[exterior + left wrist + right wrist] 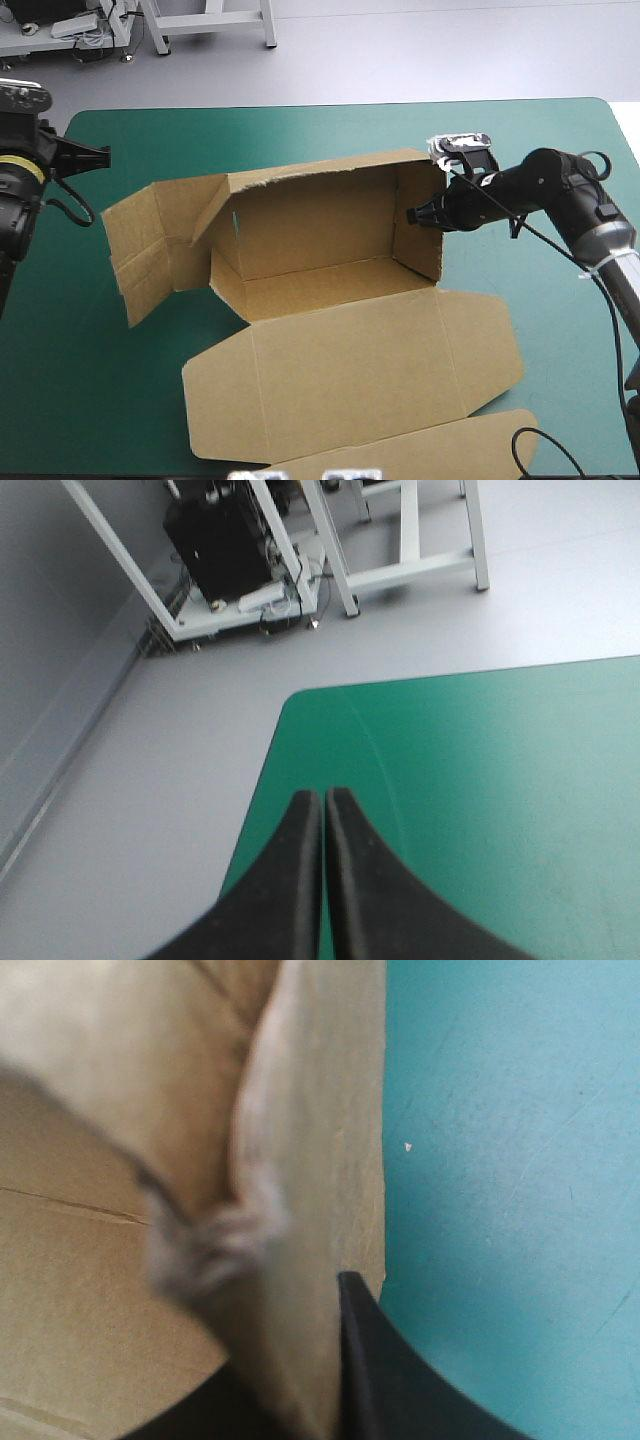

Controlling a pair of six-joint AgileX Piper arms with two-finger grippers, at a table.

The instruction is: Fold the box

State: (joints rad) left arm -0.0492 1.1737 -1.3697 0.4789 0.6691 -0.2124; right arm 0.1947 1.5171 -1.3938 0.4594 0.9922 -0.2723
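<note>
table [300, 130]: teal-green cover over the whole top, and the board takes up most of the middle.
box [330, 300]: brown, sitting roughly mid-table and running down to the near edge. It's half built, so an open tray shape with some walls up and the lid lying flat.
lid [350, 370]: the big panel, flat on the cover on the near side of the tray, with its tuck flap right at the near edge.
back wall [310, 215]: up on the far side, top edge a bit ragged.
left flaps [150, 245]: splayed out, bent and raised off the cover, toward the table's left side, not tucked in.
right wall [420, 225]: standing upright at the tray's right end.
right gripper [415, 215]: pinching that right wall. In the wrist view the board runs between the black fingers, one on the outside by the cover and the other on the inside.
left gripper [322, 795]: fingers pressed together with nothing in them, up over the table's far-left corner, well apart from the box.
</note>
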